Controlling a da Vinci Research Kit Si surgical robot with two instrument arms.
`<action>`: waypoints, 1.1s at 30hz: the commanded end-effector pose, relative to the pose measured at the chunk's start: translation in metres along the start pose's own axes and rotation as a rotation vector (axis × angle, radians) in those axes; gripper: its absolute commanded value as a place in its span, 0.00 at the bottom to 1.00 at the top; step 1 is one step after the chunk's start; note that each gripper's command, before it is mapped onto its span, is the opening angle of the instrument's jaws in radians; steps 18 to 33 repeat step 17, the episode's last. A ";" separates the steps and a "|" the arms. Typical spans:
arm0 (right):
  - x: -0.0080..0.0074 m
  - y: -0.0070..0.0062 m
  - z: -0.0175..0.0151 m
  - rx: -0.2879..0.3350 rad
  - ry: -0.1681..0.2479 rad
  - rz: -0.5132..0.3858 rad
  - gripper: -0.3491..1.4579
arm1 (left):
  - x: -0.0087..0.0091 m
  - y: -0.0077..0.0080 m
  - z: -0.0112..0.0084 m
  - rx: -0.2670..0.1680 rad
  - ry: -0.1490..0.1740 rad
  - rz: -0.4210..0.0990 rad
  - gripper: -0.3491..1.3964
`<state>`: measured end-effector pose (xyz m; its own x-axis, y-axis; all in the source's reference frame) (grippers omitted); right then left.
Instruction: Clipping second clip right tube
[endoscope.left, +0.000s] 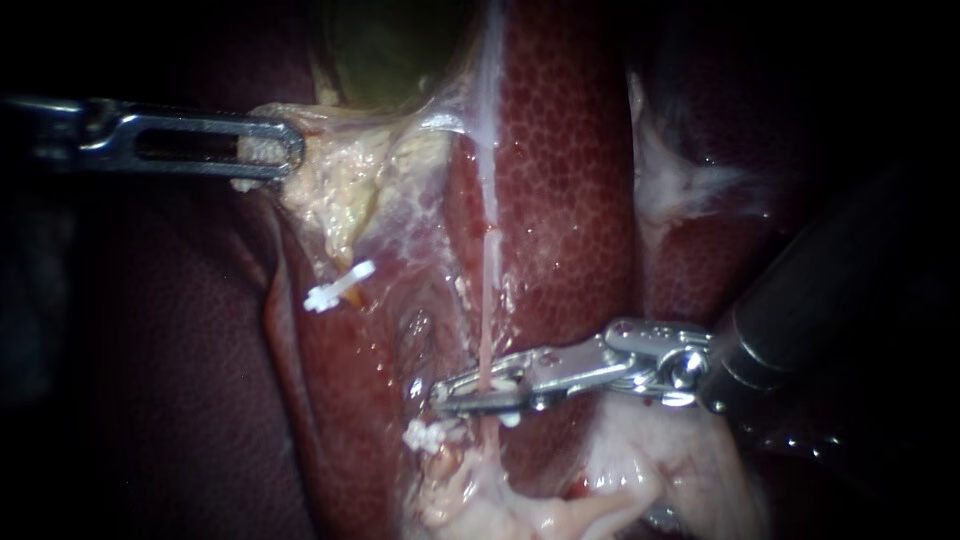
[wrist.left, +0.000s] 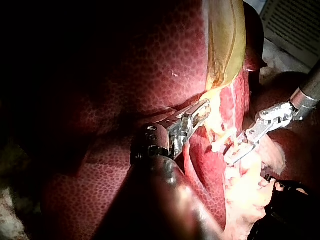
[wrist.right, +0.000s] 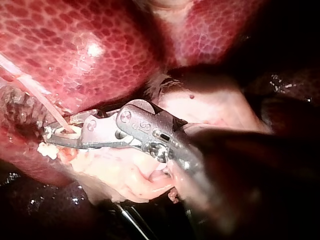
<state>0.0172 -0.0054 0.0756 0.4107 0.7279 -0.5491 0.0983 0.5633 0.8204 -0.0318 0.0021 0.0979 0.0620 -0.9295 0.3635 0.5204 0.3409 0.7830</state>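
While your left instrument (endoscope.left: 285, 152) grips pale tissue (endoscope.left: 340, 185), your right instrument (endoscope.left: 450, 393) has its jaws clamped crosswise on the right tube (endoscope.left: 487, 300), which runs vertically.

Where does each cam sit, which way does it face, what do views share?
Endoscope: close over the tissue, facing the liver; left tool enters from its left, right tool from its right.
Left wrist: on the left arm, looking along its shaft to the left tool, jaws shut on pale tissue; right tool beyond.
Right wrist: on the right arm, looking along the right tool to the tube.
Shared: all three show the right tool at the tube.
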 end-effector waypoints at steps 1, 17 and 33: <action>0.0000 0.0000 0.0000 -0.001 -0.005 -0.001 0.00 | 0.0000 0.0000 0.0000 0.000 0.000 0.000 0.00; 0.0000 0.0000 -0.0002 0.011 -0.012 0.017 0.00 | 0.0000 0.0000 0.0000 0.000 0.000 0.000 0.00; 0.0000 0.0000 -0.0002 0.011 -0.012 0.017 0.00 | 0.0000 0.0000 0.0000 0.000 0.000 0.000 0.00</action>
